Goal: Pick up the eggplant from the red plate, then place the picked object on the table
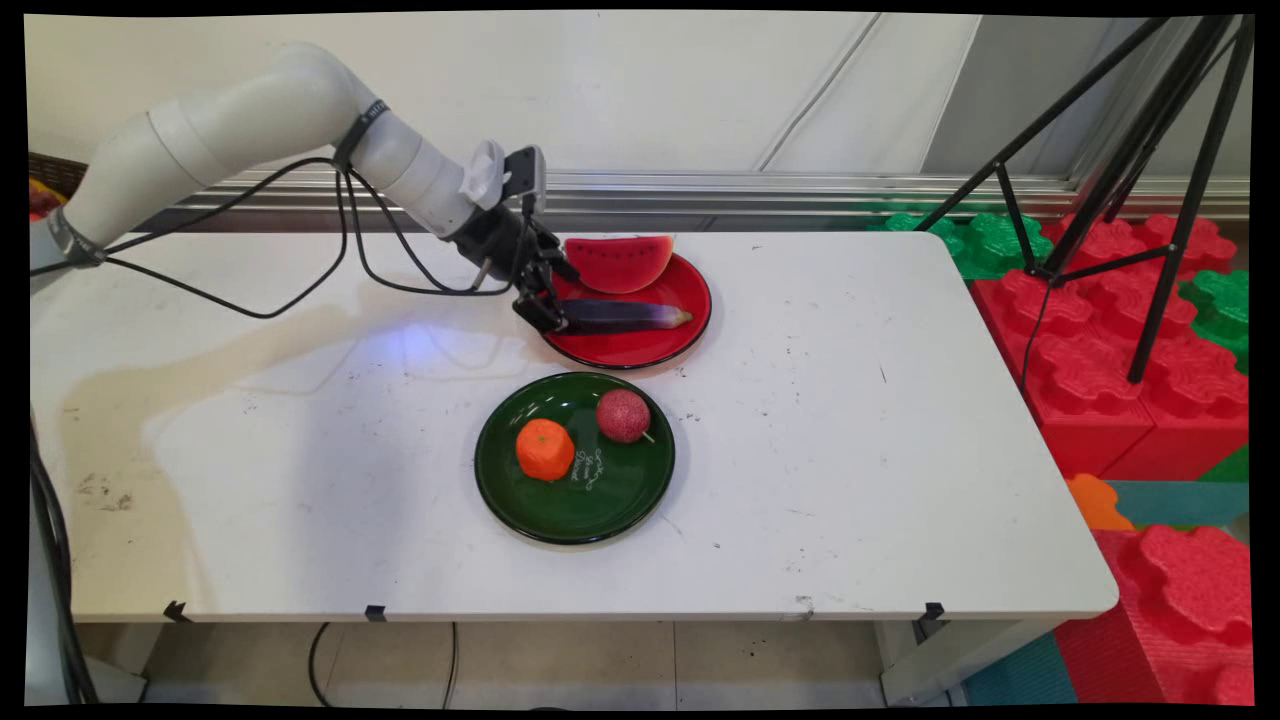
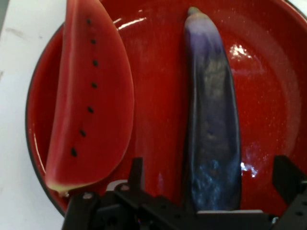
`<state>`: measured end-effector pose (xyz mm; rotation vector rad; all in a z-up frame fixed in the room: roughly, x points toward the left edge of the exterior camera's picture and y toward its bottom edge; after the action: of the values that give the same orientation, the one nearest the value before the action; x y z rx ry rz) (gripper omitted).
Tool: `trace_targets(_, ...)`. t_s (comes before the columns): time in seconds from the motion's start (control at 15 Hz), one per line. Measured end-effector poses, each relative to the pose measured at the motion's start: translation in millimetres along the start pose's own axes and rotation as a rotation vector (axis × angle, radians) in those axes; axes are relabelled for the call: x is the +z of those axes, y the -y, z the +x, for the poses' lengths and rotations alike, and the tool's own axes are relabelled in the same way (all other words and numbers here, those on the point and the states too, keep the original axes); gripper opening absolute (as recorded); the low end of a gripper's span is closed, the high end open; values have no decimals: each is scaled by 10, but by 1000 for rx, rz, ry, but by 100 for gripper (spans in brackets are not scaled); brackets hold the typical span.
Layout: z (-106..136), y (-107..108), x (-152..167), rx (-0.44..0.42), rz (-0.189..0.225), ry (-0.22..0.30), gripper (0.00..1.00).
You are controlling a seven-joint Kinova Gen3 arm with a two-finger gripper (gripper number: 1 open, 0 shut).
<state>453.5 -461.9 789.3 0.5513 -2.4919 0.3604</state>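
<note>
Purple eggplant [image 2: 211, 134] on the red plate [image 2: 268, 96] lies between the wide-open, empty end effector [image 2: 208, 184].

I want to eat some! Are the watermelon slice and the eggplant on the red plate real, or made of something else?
Probably pretend food. The watermelon slice looks like smooth moulded plastic: its seeds sit in one tidy row. The eggplant looks like matte plastic or rubber, its purple worn pale. The red plate is shiny, perhaps glazed or plastic.
</note>
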Motion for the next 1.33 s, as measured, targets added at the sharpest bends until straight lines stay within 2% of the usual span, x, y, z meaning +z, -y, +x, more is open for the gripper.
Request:
trace_targets(0.6,-33,24,139,-19,-17,6,100)
trace_targets(0.67,-30,24,140,-21,-18,2,0)
trace_targets(1.33,-50,20,49,-34,-25,-12,0)
